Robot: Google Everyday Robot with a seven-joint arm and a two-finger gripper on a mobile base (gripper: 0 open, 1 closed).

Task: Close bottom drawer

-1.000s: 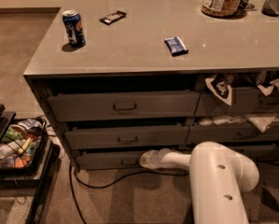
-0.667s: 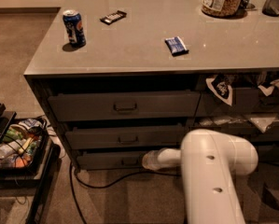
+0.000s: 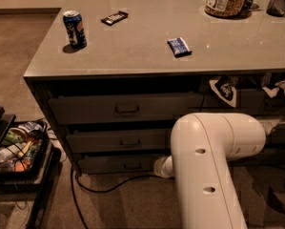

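Gripper (image 3: 160, 167) sits low, right by the bottom drawer (image 3: 114, 164), mostly behind the arm (image 3: 204, 175) (open or closed? can't tell).

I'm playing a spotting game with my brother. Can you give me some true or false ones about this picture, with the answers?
1. A blue can stands on the counter. True.
2. The blue packet lies on the floor. False: it lies on the counter, right of the can.
3. The gripper is low down, beside the bottom drawer. True.
4. The gripper is lifting the can. False: the can stands alone on top, and the gripper is far below it.
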